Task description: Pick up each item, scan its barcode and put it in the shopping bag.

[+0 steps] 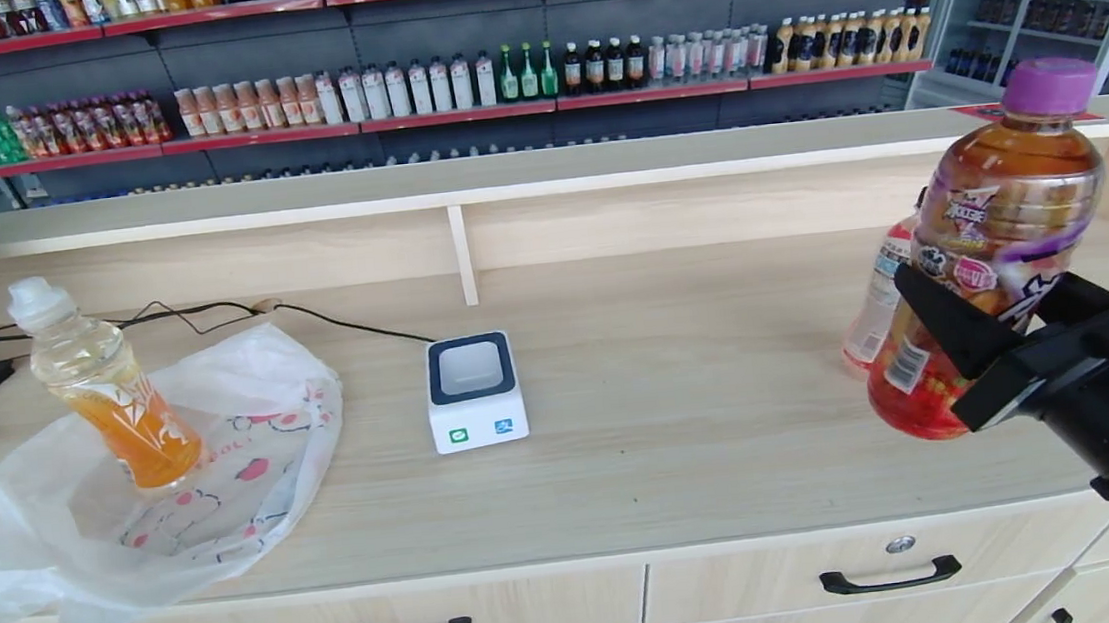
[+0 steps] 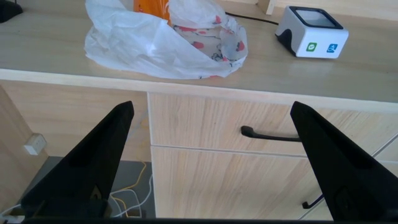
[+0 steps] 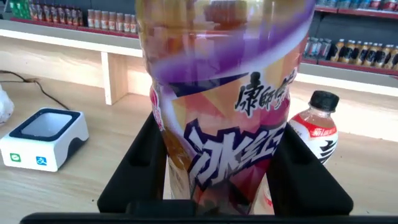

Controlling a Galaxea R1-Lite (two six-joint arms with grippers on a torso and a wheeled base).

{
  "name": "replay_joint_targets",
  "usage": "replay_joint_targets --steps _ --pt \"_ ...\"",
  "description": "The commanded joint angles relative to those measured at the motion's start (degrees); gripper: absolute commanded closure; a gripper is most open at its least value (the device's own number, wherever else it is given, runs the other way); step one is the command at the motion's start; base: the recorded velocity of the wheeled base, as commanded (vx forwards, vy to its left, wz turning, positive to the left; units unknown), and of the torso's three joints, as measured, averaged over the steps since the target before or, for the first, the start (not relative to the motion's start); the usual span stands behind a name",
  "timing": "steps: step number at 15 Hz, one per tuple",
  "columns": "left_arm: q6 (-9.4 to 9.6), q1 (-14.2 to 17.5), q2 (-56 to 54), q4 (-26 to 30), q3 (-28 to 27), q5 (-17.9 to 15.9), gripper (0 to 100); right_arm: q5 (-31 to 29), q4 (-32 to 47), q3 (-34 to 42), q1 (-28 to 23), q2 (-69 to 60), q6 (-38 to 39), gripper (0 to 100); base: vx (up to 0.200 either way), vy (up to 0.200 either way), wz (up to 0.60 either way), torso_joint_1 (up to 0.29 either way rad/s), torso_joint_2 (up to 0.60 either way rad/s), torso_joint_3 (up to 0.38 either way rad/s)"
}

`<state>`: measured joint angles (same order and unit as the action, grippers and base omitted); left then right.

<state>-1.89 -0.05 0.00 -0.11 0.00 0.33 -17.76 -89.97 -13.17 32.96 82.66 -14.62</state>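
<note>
Above the wood-grain counter [image 1: 682,391], right pincer [image 1: 1002,317] clamps a glossy purple-capped bottle [image 1: 1007,202]; left pincer [image 2: 211,112] gapes wide.

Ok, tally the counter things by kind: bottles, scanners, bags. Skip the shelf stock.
Shopping bag: 1
Scanner: 1
Bottles: 3 (orange bottle in the bag, purple-capped bottle in the right gripper, black-capped bottle behind it)
Total: 5

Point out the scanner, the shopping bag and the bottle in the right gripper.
scanner [image 1: 470,369], head view, its top window.
shopping bag [image 1: 42,537], head view, bare plastic on its near side.
purple-capped bottle [image 1: 997,203], head view, label at mid-body.
</note>
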Motion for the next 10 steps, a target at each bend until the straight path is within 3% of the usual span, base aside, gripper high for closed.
replay_joint_targets --steps 1,3,7,10 --pt "-0.04 0.0 0.0 -0.1 0.0 0.0 0 0.4 0.0 0.7 0.2 1.1 2.8 100 0.000 0.000 0.00 0.000 0.00 0.000" --pt "-0.04 0.0 0.0 -0.1 0.0 0.0 0 -0.6 0.0 1.6 -1.5 1.9 6.7 100 0.000 0.000 0.00 0.000 0.00 0.000" --pt "-0.22 0.0 0.0 -0.1 0.0 0.0 0 -1.8 0.0 -1.8 -5.9 7.0 7.2 100 0.000 0.000 0.00 0.000 0.00 0.000" --pt "-0.22 0.0 0.0 -0.1 0.0 0.0 0 -1.8 0.0 -1.8 -6.4 6.9 8.7 100 -0.200 0.000 0.00 0.012 0.01 0.002"
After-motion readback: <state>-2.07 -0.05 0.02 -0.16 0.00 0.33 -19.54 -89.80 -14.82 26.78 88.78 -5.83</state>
